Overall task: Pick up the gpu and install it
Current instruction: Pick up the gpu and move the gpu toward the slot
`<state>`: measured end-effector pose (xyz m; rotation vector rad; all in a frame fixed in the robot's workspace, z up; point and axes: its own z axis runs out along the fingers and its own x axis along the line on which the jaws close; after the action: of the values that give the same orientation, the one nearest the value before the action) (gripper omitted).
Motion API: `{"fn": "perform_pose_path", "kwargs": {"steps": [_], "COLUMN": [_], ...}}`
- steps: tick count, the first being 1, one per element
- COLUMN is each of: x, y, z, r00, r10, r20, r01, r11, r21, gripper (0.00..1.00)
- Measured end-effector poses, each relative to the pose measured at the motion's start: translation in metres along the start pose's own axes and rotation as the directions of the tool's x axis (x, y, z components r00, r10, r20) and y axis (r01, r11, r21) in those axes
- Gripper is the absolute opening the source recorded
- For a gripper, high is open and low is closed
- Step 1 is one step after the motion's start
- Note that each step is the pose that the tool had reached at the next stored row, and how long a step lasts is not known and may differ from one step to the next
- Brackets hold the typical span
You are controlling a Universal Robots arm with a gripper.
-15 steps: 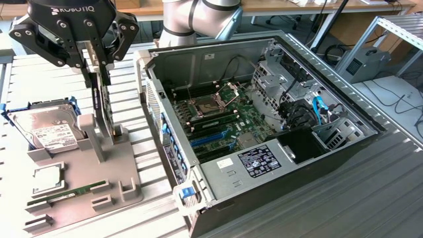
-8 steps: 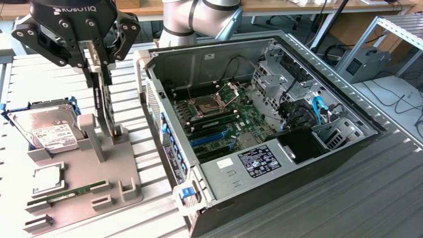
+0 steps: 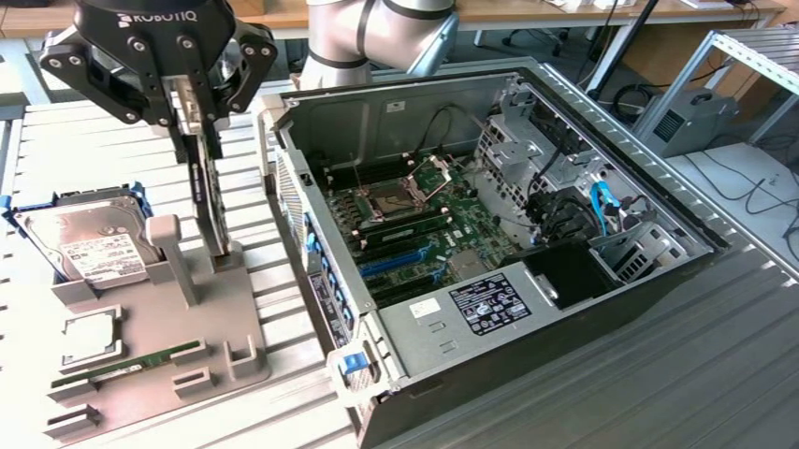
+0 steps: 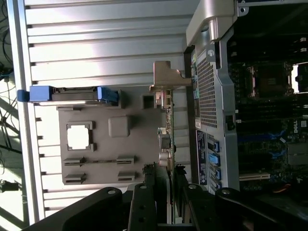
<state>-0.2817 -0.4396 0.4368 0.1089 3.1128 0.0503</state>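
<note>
A: Pincer (image 3: 190, 105) state?
B: Partly closed, clamped on the gpu's (image 3: 210, 196) top edge. Card hangs upright, edge-on, over the grey holder (image 3: 187, 327), ten o'clock in the exterior view.
A: Why upright?
B: Likely to meet a slot in the open case (image 3: 325, 122), three o'clock from it.

Ribbed metal table (image 3: 649, 374), wooden desk (image 3: 525, 11) (behind)

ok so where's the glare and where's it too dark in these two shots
exterior view: light is uneven, a hard glare on the table's left side, the computer case interior stays readable; wrist view: hard glare on the table slats, the square pocket in the tray is washed out white, the motherboard inside the case sits in deep shadow
</note>
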Motion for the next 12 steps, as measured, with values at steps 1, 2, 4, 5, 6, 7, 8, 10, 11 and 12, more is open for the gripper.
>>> {"fn": "perform_pose_path", "kwargs": {"steps": [1, 2, 4, 5, 6, 7, 8, 10, 11, 12], "x": [-0.0008, -0.0016, -0.0033, -0.004, -0.0048, -0.0057, -0.0071, -0.0088, -0.0098, -0.0106], "y": [0.0, 0.0001, 0.0002, 0.0003, 0.0003, 0.0004, 0.0005, 0.0006, 0.0007, 0.0007], "z": [0.0, 0.0001, 0.0001, 0.0001, 0.0001, 0.0002, 0.0002, 0.0003, 0.0003, 0.0003], "r00": [1.0, 1.0, 1.0, 1.0, 1.0, 1.0, 1.0, 1.0, 1.0, 1.0], "r10": [0.0, 0.0, 0.0, 0.0, 0.0, 0.0, 0.0, 0.0, 0.0, 0.0], "r20": [0.0001, 0.0001, 0.0001, 0.0, 0.0, 0.0001, 0.0001, 0.0001, 0.0, 0.0001], "r01": [0.0, 0.0, 0.0, 0.0, 0.0, 0.0, 0.0, 0.0, 0.0, 0.0], "r11": [1.0, 1.0, 1.0, 1.0, 1.0, 1.0, 1.0, 1.0, 1.0, 1.0], "r21": [0.0, -0.0001, 0.0, 0.0, 0.0, 0.0, 0.0, 0.0, 0.0001, 0.0001], "gripper": [0.27, 0.27, 0.27, 0.27, 0.27, 0.27, 0.27, 0.27, 0.27, 0.27]}}
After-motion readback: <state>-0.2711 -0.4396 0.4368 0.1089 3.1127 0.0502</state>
